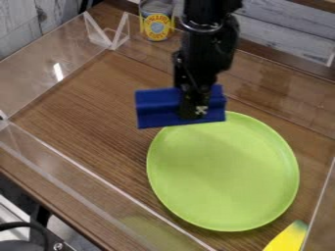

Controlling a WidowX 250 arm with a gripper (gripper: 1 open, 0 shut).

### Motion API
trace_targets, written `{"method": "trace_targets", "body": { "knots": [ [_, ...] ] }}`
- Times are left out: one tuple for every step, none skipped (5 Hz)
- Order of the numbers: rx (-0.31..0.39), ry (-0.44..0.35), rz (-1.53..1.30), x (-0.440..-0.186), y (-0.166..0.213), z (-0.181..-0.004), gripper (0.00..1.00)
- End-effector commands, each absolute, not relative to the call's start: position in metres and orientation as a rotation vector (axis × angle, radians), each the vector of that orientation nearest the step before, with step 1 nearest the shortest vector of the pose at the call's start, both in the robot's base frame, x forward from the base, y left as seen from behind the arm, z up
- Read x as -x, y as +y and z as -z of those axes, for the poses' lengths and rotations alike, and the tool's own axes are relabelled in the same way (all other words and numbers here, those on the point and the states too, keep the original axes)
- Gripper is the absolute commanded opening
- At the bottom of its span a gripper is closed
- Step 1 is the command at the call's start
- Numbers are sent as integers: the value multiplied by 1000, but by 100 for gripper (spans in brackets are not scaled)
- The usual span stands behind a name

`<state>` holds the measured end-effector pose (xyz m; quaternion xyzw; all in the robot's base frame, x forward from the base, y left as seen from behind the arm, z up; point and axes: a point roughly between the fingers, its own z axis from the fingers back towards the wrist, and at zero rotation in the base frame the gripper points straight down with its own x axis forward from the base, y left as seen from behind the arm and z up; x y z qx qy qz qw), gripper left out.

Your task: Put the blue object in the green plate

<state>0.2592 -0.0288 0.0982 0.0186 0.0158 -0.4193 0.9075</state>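
1. The blue object (160,108) is up in the hand (195,106), and the hand is pinching it; the black fingers come down on it from above.
2. In the view, this blue object covers a small part of the upper rim of the green plate (222,176). How high it is over the plate, I cannot tell.
3. The green plate lies flat on the wooden surface (78,113), near the edge which is at the bottom right of the view.
4. A can (157,20) with yellow and silver colours stands near the far edge of the surface, to the left of the black arm (210,34).
5. A yellow thing (287,238) is just beside the plate, at the bottom right; only one part of it is visible, so I cannot say what it is.
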Motion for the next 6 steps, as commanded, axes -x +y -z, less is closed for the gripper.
{"method": "trace_targets", "body": {
  "knots": [
    [-62, -45, 857, -254, -42, -114, 0],
    [-59, -57, 852, -252, -45, -116, 0],
    [-43, -71, 844, -249, -49, -117, 0],
    [-41, -84, 835, -245, -51, -117, 0],
    [-37, -109, 821, -240, -56, -116, 0],
    [-32, -125, 814, -237, -57, -112, 100]
  ]
}}
